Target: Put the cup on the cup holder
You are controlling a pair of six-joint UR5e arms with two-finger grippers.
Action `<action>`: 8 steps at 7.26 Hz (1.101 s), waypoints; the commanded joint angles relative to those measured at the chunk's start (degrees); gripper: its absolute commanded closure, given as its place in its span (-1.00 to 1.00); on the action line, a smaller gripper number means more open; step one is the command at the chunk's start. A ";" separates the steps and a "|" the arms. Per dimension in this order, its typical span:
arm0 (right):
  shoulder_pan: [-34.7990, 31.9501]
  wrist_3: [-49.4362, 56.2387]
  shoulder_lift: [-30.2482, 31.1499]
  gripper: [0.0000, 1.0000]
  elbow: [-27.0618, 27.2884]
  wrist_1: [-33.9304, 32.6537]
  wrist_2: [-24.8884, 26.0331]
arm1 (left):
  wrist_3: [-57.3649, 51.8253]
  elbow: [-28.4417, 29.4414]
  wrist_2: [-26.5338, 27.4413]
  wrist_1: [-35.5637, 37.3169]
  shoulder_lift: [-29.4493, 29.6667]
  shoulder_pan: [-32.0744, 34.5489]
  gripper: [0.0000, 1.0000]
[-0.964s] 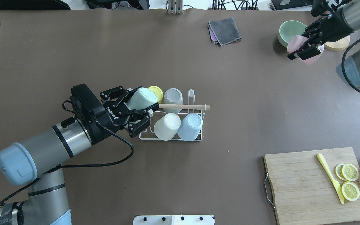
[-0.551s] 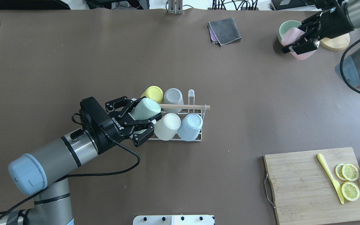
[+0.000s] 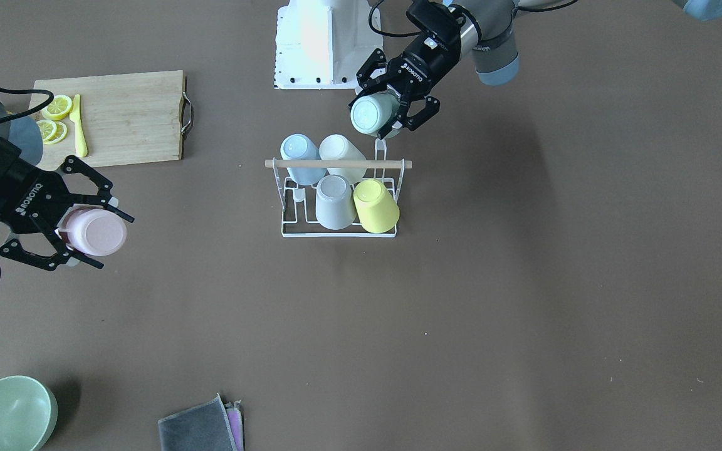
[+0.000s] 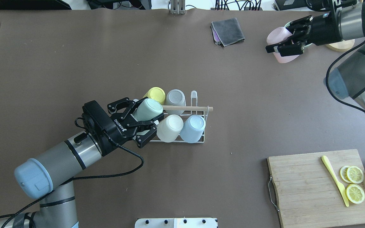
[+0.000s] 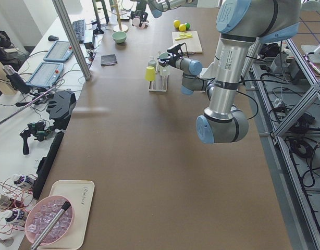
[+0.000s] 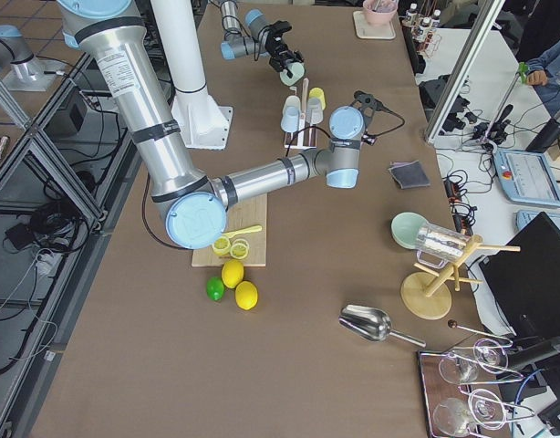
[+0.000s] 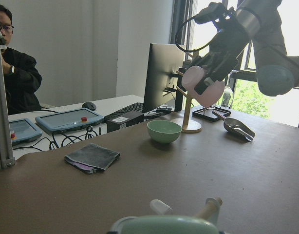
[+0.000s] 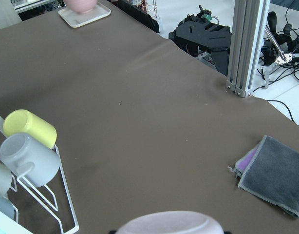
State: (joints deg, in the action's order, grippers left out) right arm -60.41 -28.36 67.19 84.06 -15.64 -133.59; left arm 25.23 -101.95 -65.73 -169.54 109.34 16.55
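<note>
- The left pincer (image 4: pixel 147 117), centre-left of the overhead view, is clamped across a mint-green cup (image 4: pixel 149 108), one finger on each side of its wall.
- That cup is tilted, base toward the middle of the frame, over the left end of the cup holder (image 4: pixel 173 141). It overlaps the near end of the wooden rod (image 4: pixel 187 108). Whether it touches a prong cannot be told.
- In the front-facing view the same cup (image 3: pixel 370 114) hangs just above the holder's upper right corner, over a bare wire loop (image 3: pixel 380 148).
- Four cups sit upturned on the holder: yellow cup (image 4: pixel 155 93) and grey cup (image 4: pixel 175 97) in the upper row, cream cup (image 4: pixel 169 127) and pale blue cup (image 4: pixel 193 127) in the lower.
- The right pincer (image 4: pixel 284 47), upper right of the overhead view, grips a pink cup (image 4: pixel 277 34) off the table, well apart from the holder.
- A folded grey cloth (image 4: pixel 227 30) lies top centre.
- A cutting board (image 4: pixel 309 190) with lemon slices (image 4: pixel 355 183) and a yellow knife (image 4: pixel 334 180) fills the lower right.
</note>
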 commanded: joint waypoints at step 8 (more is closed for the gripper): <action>15.24 -16.60 -7.84 1.00 -2.91 27.92 24.61 | -4.23 5.70 2.09 -6.15 2.19 -0.20 1.00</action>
State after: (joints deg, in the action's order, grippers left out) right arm -45.49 -48.52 61.42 83.15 10.51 -109.25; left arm 21.03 -96.92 -63.67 -175.31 111.18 16.41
